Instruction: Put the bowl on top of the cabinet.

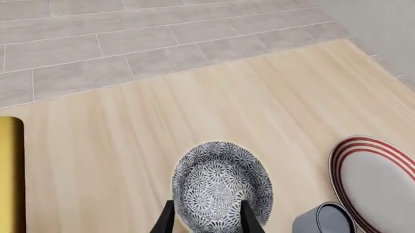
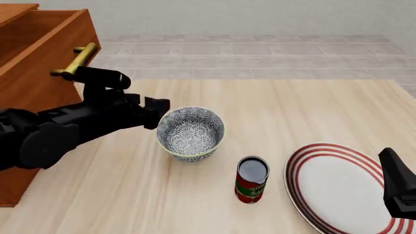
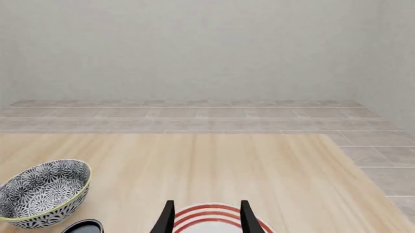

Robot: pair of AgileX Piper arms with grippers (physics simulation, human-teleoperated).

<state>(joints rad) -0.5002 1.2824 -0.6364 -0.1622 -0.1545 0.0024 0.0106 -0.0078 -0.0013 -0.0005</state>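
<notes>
Right hand (image 3: 203, 216): nearest to you, parked low over the red-striped plate (image 2: 341, 187), fingers spread with nothing between them; it's well apart from the action.
Soup can (image 2: 252, 179): upright on the bench (image 2: 293, 112), between plate and bowl, just beside the bowl's near-right side. Mind it.
Bowl (image 2: 190, 132): floral, green-rimmed, sitting upright on the bench near the middle, mouth up.
Left hand (image 1: 203, 218): your working hand, and clearly the farther one. It comes at the bowl from the left, fingers parted to straddle the bowl's near wall; I judge they aren't pinching yet, though contact is hard to call.
Key relation: the bowl lies straight ahead of the left hand, along its finger line, so closing should catch the rim.
Cabinet (image 2: 39, 58): far left, reddish-brown with a brass handle (image 2: 77, 61). Its top sits well above the bowl, so expect a tall lift leftward.
</notes>
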